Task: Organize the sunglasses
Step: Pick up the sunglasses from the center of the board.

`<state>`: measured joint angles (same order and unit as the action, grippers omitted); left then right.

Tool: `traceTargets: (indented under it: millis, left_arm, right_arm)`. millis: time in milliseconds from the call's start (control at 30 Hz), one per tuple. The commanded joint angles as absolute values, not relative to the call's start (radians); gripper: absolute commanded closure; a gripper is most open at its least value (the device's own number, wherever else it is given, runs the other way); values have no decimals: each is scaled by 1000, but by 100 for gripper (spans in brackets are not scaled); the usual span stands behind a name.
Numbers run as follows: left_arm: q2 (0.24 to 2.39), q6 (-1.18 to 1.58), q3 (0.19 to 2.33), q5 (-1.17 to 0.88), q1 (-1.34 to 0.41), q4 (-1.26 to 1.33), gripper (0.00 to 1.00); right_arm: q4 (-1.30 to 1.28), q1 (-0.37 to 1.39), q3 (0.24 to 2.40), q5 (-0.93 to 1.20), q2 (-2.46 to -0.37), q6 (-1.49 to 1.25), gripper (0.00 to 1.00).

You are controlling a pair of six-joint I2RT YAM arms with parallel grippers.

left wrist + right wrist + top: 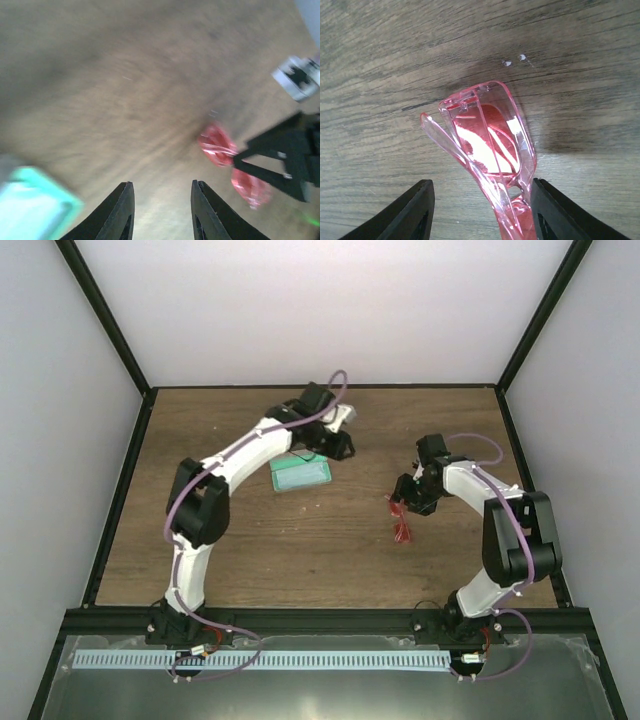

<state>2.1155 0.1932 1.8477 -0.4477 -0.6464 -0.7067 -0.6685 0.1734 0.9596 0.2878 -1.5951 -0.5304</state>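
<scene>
Sunglasses (490,150) cut by bottom edge; case (30,210) blurred.

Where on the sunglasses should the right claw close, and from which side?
Probably the frame's middle, near the bridge, from above. The sunglasses lie with an arm folded against the lenses, forming a slim bar that runs lengthwise between the open fingers of the right claw.

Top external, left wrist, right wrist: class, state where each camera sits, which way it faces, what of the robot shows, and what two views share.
Top external: above, behind the bases, looking down on the brown wooden table; left arm and right arm show whole.
Left wrist: on the left arm, looking slantwise over the table; open left tool at bottom.
Right wrist: close above the clear red plastic sunglasses; right tool either side of them.
Shared: top and left wrist both show the sunglasses and flat green-lined case.
</scene>
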Motion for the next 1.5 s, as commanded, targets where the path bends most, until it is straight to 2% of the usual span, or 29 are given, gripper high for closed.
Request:
traceTargets:
  millis: [0, 133, 167, 300, 400, 533, 767, 1033, 1167, 1367, 1467]
  left_arm:
    - [2059, -11, 1844, -221, -551, -760, 68]
    - [2035, -163, 1815, -1, -515, -765, 66]
    - [2031, -206, 1800, 39, -510, -761, 60]
    - [1996, -306, 1737, 67, -473, -721, 16]
    - [1978, -359, 1721, -33, -410, -720, 9]
    - [1950, -450, 1681, -117, -355, -709, 7]
    - [1976, -478, 1661, -114, -331, -690, 14]
    - [2004, -461, 1652, -118, -330, -681, 23]
    - [2006, -453, 1642, -116, -331, -674, 24]
    - [1989, -449, 1613, -103, -331, -660, 25]
    - [1987, -448, 1600, -101, -331, -656, 25]
  right_arm:
    - [-694, 193, 1000, 269, -1635, -449, 45]
    - [-703, 203, 999, 272, -1649, -428, 41]
    - [-701, 203, 997, 278, -1650, -427, 40]
    - [-693, 205, 990, 303, -1663, -420, 39]
    - [-692, 204, 984, 309, -1669, -415, 39]
    - [-691, 204, 975, 306, -1672, -410, 39]
    - [-686, 204, 966, 300, -1695, -395, 42]
    - [-706, 205, 974, 265, -1709, -393, 56]
    - [-722, 209, 990, 230, -1699, -395, 62]
    - [-757, 234, 1031, 154, -1682, -394, 62]
    - [-764, 242, 1044, 141, -1685, -394, 69]
